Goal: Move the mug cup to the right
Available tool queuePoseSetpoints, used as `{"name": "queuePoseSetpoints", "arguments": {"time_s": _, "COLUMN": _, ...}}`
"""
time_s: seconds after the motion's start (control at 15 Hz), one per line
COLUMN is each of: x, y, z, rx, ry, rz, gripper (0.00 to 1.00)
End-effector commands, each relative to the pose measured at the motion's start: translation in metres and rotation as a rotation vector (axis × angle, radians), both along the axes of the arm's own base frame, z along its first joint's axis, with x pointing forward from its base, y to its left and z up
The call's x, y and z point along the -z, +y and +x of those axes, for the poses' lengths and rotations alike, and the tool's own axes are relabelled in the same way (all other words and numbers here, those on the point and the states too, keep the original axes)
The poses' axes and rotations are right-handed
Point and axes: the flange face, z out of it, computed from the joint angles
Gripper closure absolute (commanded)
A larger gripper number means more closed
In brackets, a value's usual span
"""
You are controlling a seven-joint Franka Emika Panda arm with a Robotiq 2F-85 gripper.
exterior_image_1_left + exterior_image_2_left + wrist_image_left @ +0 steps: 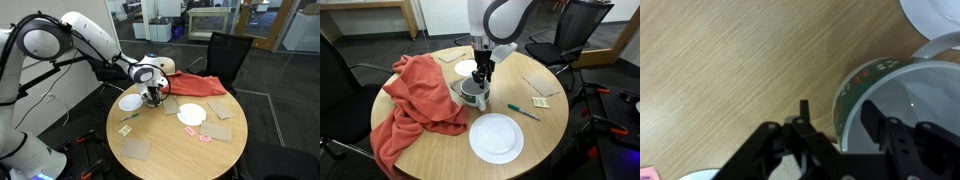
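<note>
The mug cup [470,93] is a squat, pale cup with a green patterned band on its outside. It stands on the round wooden table [550,125] beside a red cloth [415,95]. It also shows in an exterior view [151,98] and at the right of the wrist view [902,100]. My gripper [838,108] is lowered over the mug's rim, with one finger outside the wall and one inside the cup. A gap shows between the outer finger and the wall, so the jaws are open. The gripper also shows in both exterior views [153,93] [480,80].
A large white plate [496,136] lies at the table's front and a small plate [468,68] lies behind the mug. A green marker [523,111], paper slips [542,102] and square coasters [136,149] lie on the table. Black chairs [222,55] stand around it.
</note>
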Motion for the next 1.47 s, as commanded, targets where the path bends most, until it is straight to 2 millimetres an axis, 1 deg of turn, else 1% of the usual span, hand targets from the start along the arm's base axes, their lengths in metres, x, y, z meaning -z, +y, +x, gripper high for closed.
{"name": "queuePoseSetpoints", "arguments": {"time_s": 0.0, "x": -0.002, "y": 0.002, "z": 0.004, "rx": -0.004, "ry": -0.02, "rz": -0.004, "gripper": 0.73}}
{"name": "queuePoseSetpoints", "arguments": {"time_s": 0.2, "x": -0.003, "y": 0.003, "z": 0.004, "rx": -0.006, "ry": -0.02, "rz": -0.007, "gripper": 0.96}}
{"name": "queuePoseSetpoints", "arguments": {"time_s": 0.27, "x": -0.003, "y": 0.004, "z": 0.004, "rx": -0.007, "ry": -0.02, "rz": -0.007, "gripper": 1.0}}
{"name": "queuePoseSetpoints", "arguments": {"time_s": 0.4, "x": -0.003, "y": 0.004, "z": 0.004, "rx": -0.012, "ry": -0.009, "rz": -0.011, "gripper": 1.0}}
{"name": "queuePoseSetpoints", "arguments": {"time_s": 0.47, "x": -0.004, "y": 0.004, "z": 0.003, "rx": -0.013, "ry": -0.005, "rz": -0.019, "gripper": 0.97}}
{"name": "queuePoseSetpoints", "arguments": {"time_s": 0.53, "x": -0.005, "y": 0.003, "z": 0.002, "rx": -0.01, "ry": -0.006, "rz": -0.023, "gripper": 0.97}}
{"name": "queuePoseSetpoints", "arguments": {"time_s": 0.8, "x": -0.018, "y": -0.006, "z": -0.001, "rx": 0.022, "ry": -0.007, "rz": -0.031, "gripper": 0.97}}
{"name": "queuePoseSetpoints", "arguments": {"time_s": 0.93, "x": -0.026, "y": -0.019, "z": -0.004, "rx": 0.045, "ry": -0.01, "rz": -0.04, "gripper": 0.97}}
{"name": "queuePoseSetpoints", "arguments": {"time_s": 1.07, "x": -0.034, "y": -0.037, "z": -0.008, "rx": 0.072, "ry": -0.014, "rz": -0.052, "gripper": 0.97}}
{"name": "queuePoseSetpoints", "arguments": {"time_s": 1.27, "x": -0.049, "y": -0.076, "z": -0.013, "rx": 0.123, "ry": -0.025, "rz": -0.059, "gripper": 0.97}}
{"name": "queuePoseSetpoints", "arguments": {"time_s": 1.4, "x": -0.061, "y": -0.105, "z": -0.017, "rx": 0.162, "ry": -0.033, "rz": -0.061, "gripper": 0.97}}
